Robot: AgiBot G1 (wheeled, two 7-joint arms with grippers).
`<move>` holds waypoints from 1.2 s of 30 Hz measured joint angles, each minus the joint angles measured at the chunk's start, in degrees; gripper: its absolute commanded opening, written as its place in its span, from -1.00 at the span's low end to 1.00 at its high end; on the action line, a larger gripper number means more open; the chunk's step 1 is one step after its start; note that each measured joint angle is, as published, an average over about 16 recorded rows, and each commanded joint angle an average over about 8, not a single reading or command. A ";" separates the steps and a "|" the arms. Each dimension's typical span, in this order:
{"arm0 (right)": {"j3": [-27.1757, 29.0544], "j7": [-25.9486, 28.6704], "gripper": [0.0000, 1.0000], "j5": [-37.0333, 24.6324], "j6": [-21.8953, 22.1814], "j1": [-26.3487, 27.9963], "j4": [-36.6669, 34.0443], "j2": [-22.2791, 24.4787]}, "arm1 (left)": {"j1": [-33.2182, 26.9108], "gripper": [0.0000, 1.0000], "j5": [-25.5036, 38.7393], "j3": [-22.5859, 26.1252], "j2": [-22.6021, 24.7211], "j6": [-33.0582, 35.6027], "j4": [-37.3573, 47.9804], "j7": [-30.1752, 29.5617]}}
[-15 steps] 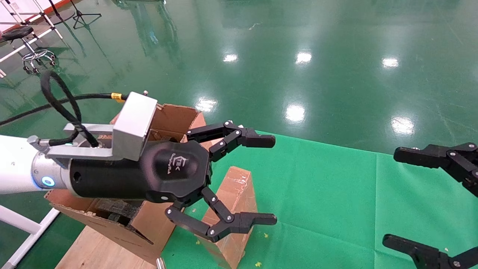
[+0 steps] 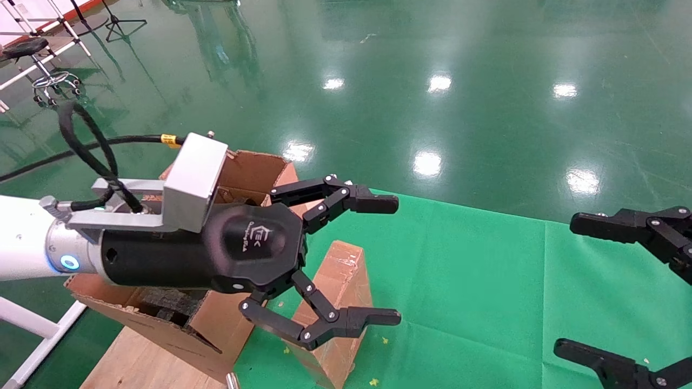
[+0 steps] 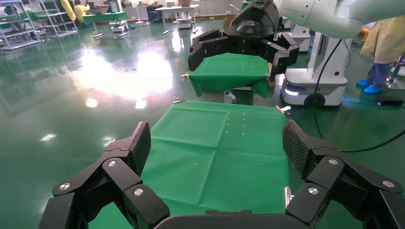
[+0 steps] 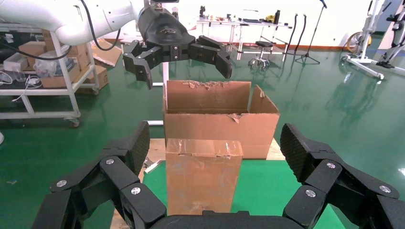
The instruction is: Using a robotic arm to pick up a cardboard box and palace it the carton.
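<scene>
Cardboard box (image 2: pixel 338 302) upright on green cloth (image 2: pixel 486 292) beside carton (image 2: pixel 254 173), below wide-spread jaws of left gripper (image 2: pixel 381 259) (empty); right gripper (image 2: pixel 567 286) likewise wide, well apart.

The small oblong brown cardboard box (image 2: pixel 339 302), wrapped in shiny clear tape, stands upright on the green-covered worktop (image 2: pixel 486 292). Just beside it sits the large brown corrugated carton (image 4: pixel 217 119), open-topped with ragged torn flaps. The white robotic arm (image 2: pixel 24 237) hangs above both, jaws spread wide.
</scene>
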 measured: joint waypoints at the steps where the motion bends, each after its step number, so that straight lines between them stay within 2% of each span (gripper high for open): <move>1: 0.00 0.00 0.12 0.00 0.00 0.00 0.00 0.00 | -0.27 1.00 0.62 0.21 -0.14 -0.07 -0.09 -0.22; 5: 0.00 0.00 -0.88 0.00 0.00 0.00 0.00 0.00 | -1.84 1.00 3.73 1.31 -0.58 -0.41 -0.11 -1.37; 6: -0.01 0.00 -0.98 0.00 0.00 0.00 -0.01 0.00 | -2.30 1.00 4.59 1.62 -0.64 -0.51 -0.04 -1.68; 24: -0.01 -0.02 -1.00 0.00 0.02 0.00 -0.03 0.01 | -8.68 1.00 15.05 5.64 -1.15 -2.49 0.87 -6.81; 30: -0.01 -0.03 -1.00 0.01 0.02 0.01 -0.04 0.01 | -13.29 1.00 24.35 8.98 -0.83 -4.20 -1.03 -16.13; 36: -0.02 -0.03 -1.00 0.01 0.02 0.01 -0.04 0.02 | -20.58 1.00 36.83 14.06 2.11 -4.80 -2.25 -32.85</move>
